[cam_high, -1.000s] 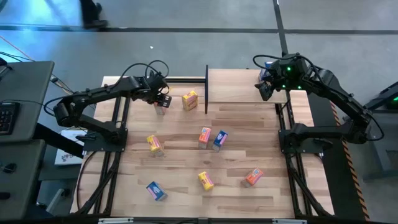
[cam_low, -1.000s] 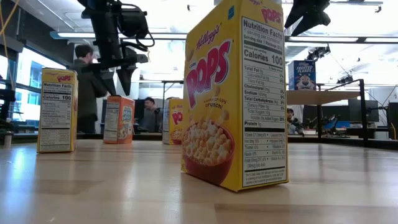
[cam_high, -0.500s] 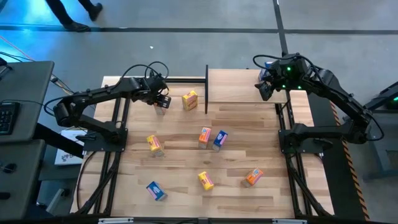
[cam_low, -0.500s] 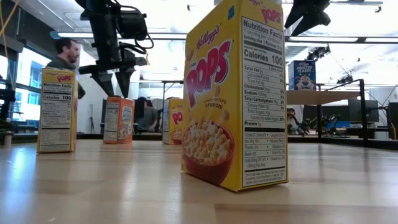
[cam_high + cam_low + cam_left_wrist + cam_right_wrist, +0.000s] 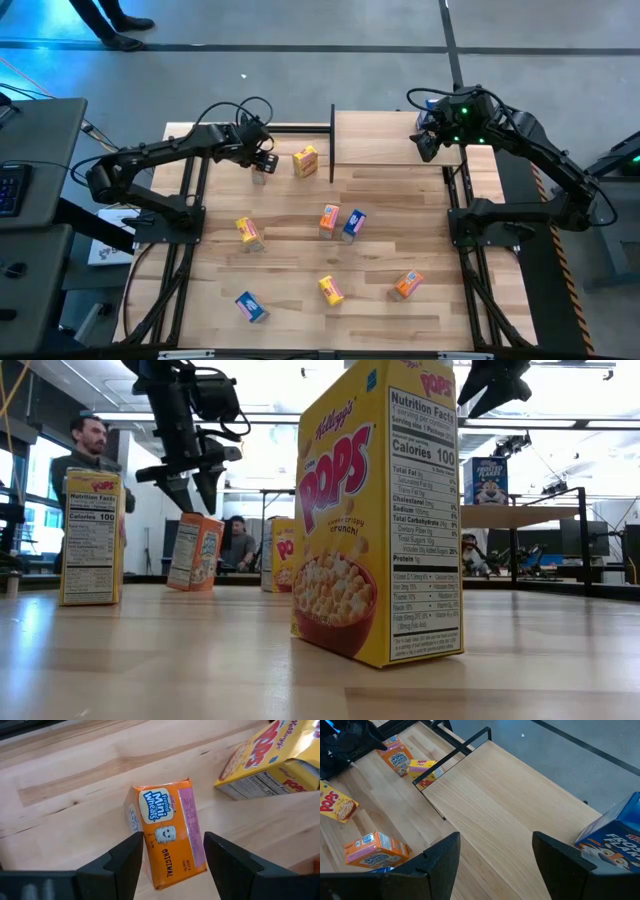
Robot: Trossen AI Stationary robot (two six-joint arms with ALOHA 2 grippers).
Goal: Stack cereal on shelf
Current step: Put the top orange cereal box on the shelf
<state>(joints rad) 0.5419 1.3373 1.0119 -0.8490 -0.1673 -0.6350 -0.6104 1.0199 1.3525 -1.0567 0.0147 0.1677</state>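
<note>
Left gripper (image 5: 172, 850) above tilted orange cereal box (image 5: 167, 830), fingers apart — right gripper (image 5: 495, 855) fingers apart over shelf (image 5: 510, 810).

- My high view looks straight down on the whole counter (image 5: 300, 290).
- My low view sits at counter height, close to a yellow box (image 5: 380, 510).
- Both wrist views share the orange box (image 5: 170, 832).

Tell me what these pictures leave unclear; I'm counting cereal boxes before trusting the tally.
- Blue box on the shelf: in the right wrist view the picture's edge cuts off the blue box; in the high view the right gripper hides it.
- Orange box: the left wrist view cannot settle whether the left gripper touches it.
- Low view: the big yellow box blocks the table behind.
</note>
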